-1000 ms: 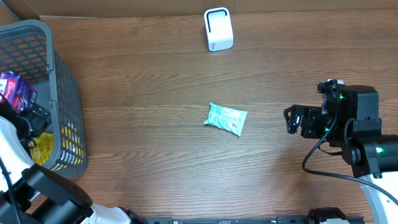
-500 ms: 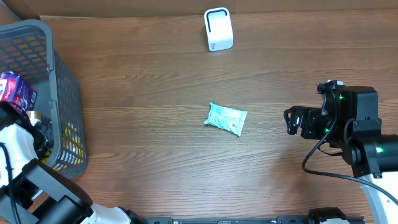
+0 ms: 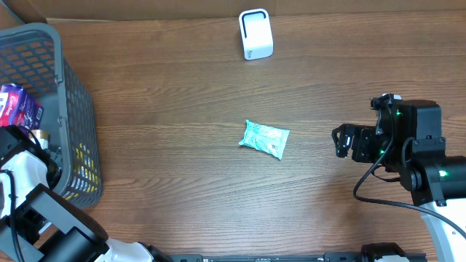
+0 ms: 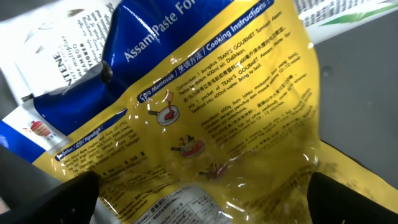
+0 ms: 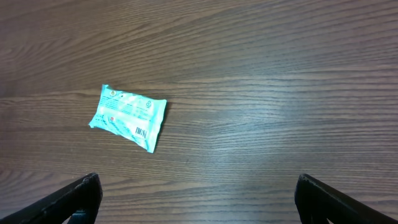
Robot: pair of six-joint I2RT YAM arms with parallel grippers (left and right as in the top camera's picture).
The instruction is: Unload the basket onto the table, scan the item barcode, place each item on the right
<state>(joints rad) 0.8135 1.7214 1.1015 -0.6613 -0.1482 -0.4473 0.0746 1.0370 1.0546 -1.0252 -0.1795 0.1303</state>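
Left wrist: jaws wide over yellow sachet (image 4: 211, 137)

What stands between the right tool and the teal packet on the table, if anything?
Nothing visible does. Only bare wooden table lies between the right tool and the teal packet. The stretch from the packet to the white scanner at the far edge is bare as well.

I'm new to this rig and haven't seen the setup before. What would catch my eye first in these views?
A small teal packet lies alone in the middle of the wooden table. At the table's left edge stands a grey basket of groceries, and the left wrist view is filled by a glossy yellow and blue pouch lying in it. A white scanner stands at the far edge.
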